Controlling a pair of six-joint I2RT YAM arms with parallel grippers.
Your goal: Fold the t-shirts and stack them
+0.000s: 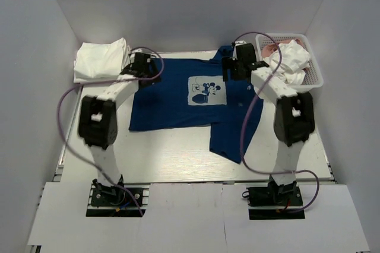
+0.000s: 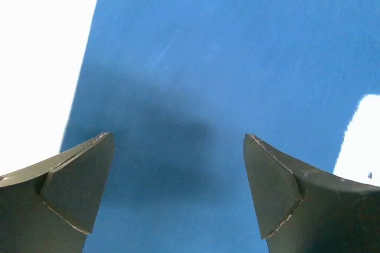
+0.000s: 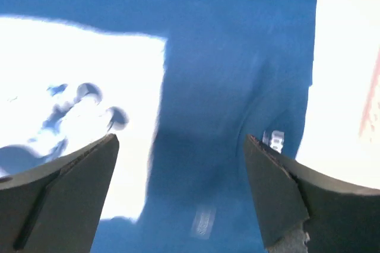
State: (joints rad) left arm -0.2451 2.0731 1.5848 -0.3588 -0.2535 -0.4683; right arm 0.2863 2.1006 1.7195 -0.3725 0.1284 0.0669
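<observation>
- T-shirts: one navy tee (image 1: 172, 107) lies spread face up mid-worktop, collar toward the right. Its right part reaches nearer the arm bases than the rest.
- One folded white pile (image 1: 101, 60) sits at the far left corner, just beside the navy tee's hem. How many tees are in it, cannot tell.
- One basket (image 1: 317, 81), white lattice, sits at the far right. It holds a bunched white tee (image 1: 294, 60) that spills over the near rim, with a bit of pink tee (image 1: 272, 48) behind it.
- Two arms, each trailing one purple cable (image 1: 65, 101).
- Left fingers (image 2: 71, 187): spread wide, nothing between them, only blue cloth below. In the top view they are over the navy tee's hem end.
- Right fingers (image 3: 279, 187): also spread wide and holding nothing, over the right shoulder near the collar. Neither pair touches the cloth.
- Worktop (image 1: 172, 158): plain white, with metal rails along the left and right edges. White panels cover the near edge around both bases.
- Room: pale matte walls on the left, right and far sides, boxing the worktop in.
- Print (image 1: 207, 90): one white square on the chest with a blue cartoon mouse figure.
- Right wrist view shows two small pale marks on the cloth, too blurred to read.
</observation>
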